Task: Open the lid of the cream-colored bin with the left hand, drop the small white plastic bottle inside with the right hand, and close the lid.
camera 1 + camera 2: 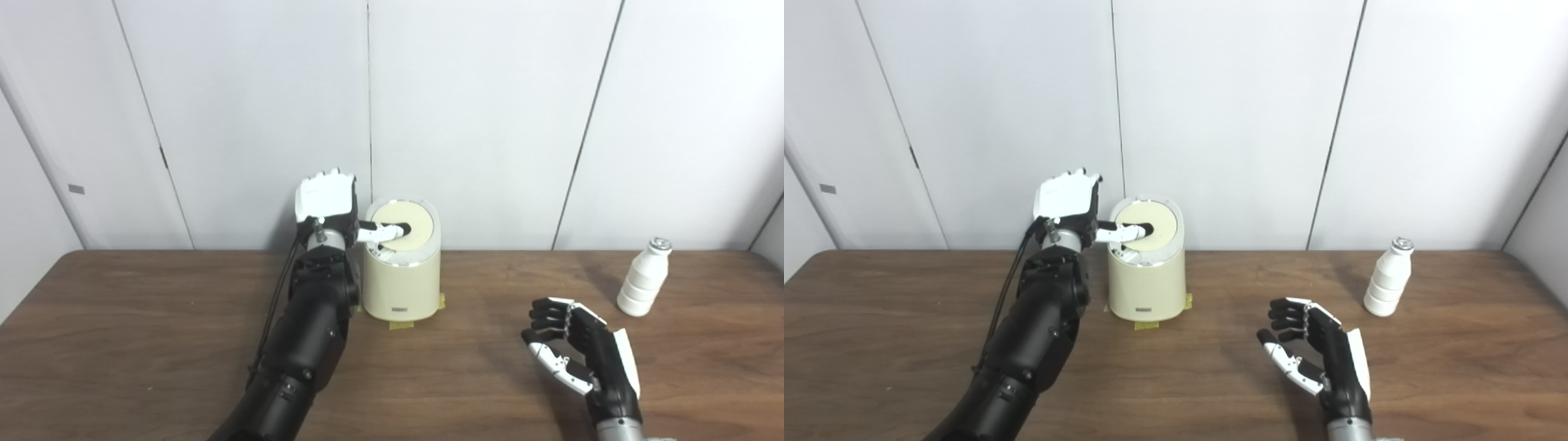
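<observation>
One cream-colored bin (401, 275) with one lid (402, 225); one small white plastic bottle (643, 278), upright; two robot hands, the left hand (327, 202) and the right hand (579, 352); two yellow tape pieces (401, 325) visible at the bin's base (others may be hidden); one wooden table (122, 318)

The setting is probably a robotics lab or test room. A bare wood-grain table (153, 343) stands against plain white wall panels (490, 110) with dark seams. Yellow tape markers (401, 324) on the table fix the position of a cream bin (401, 288) near its far edge.
</observation>
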### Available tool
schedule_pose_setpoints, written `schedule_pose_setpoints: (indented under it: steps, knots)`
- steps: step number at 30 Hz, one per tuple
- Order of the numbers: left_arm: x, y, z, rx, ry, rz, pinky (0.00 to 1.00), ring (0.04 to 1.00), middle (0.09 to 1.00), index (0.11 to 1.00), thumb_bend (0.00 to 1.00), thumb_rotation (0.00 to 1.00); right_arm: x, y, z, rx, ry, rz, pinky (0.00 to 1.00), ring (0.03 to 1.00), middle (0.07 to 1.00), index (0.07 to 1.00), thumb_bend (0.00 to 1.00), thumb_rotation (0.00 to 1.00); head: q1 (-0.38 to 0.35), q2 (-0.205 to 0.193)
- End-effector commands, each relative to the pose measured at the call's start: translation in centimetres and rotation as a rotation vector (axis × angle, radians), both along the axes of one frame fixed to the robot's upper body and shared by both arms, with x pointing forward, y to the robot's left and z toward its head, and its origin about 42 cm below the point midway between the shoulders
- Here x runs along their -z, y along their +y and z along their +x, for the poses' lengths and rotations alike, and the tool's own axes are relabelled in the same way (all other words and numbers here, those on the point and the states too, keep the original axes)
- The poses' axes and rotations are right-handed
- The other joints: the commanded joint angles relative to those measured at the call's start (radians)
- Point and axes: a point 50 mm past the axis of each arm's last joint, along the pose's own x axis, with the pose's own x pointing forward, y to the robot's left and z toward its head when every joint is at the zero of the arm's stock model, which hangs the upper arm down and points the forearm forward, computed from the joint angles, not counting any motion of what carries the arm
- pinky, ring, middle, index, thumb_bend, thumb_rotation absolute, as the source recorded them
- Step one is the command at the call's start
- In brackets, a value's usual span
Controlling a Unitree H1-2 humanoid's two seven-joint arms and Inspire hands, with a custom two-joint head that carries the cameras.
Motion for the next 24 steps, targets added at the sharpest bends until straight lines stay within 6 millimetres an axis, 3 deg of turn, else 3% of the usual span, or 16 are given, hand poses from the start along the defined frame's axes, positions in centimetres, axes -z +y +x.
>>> schedule_pose_setpoints:
  steps: [1, 6, 10, 12, 13, 14, 15, 17, 24]
  knots:
    - [-0.9, 0.5, 0.5, -0.023, -0.025, 0.086, 1.0, 1.0, 1.0, 0.95, 1.0, 0.19, 0.1, 0.5, 0.0, -0.008, -0.021, -0.013, 0.51, 0.587, 0.613, 0.608, 0.26, 0.18, 0.001, 0.001]
    - [-0.7, 1.0, 0.6, -0.043, -0.007, 0.126, 1.0, 1.0, 1.0, 0.956, 1.0, 0.17, 0.2, 0.5, 0.0, -0.011, -0.026, -0.011, 0.5, 0.583, 0.609, 0.605, 0.26, 0.16, 0.001, 0.001]
    - [-0.4, 1.4, 0.7, -0.057, -0.005, 0.129, 1.0, 1.0, 1.0, 0.952, 1.0, 0.21, 0.1, 0.5, 0.1, -0.01, -0.027, -0.012, 0.5, 0.586, 0.613, 0.606, 0.26, 0.15, -0.001, -0.001]
    - [-0.3, 1.5, 0.7, -0.062, -0.013, 0.12, 1.0, 1.0, 0.997, 0.942, 1.0, 0.3, 0.2, 0.5, 0.1, -0.011, -0.028, -0.012, 0.5, 0.585, 0.612, 0.606, 0.26, 0.17, -0.001, 0.0]
    - [-0.3, 1.6, 0.7, -0.067, -0.019, 0.114, 1.0, 1.0, 0.997, 0.941, 0.98, 0.39, 0.2, 0.5, 0.1, -0.011, -0.026, -0.013, 0.5, 0.587, 0.613, 0.606, 0.26, 0.17, -0.001, 0.0]
    - [-0.3, 1.7, 0.7, -0.07, -0.024, 0.101, 1.0, 1.0, 0.993, 0.938, 0.9, 0.63, 0.2, 0.5, 0.1, -0.011, -0.026, -0.013, 0.51, 0.587, 0.612, 0.607, 0.26, 0.18, -0.001, 0.0]
    - [-0.4, 1.8, 0.8, -0.069, -0.03, 0.079, 1.0, 1.0, 0.992, 0.938, 0.85, 0.8, 0.1, 0.5, 0.1, -0.011, -0.025, -0.013, 0.51, 0.586, 0.611, 0.606, 0.26, 0.18, -0.001, -0.001]
    - [-0.7, 2.0, 0.8, -0.065, -0.039, 0.044, 1.0, 1.0, 0.985, 0.935, 0.81, 0.96, 0.1, 0.6, 0.1, -0.009, -0.023, -0.012, 0.5, 0.584, 0.609, 0.605, 0.26, 0.18, -0.002, -0.001]
    - [-2.5, 2.5, 0.5, -0.056, -0.033, -0.237, 1.0, 1.0, 0.981, 0.949, 0.83, 1.0, 0.3, 0.6, 0.1, -0.01, -0.024, -0.015, 0.5, 0.584, 0.609, 0.605, 0.27, 0.21, -0.004, -0.004]
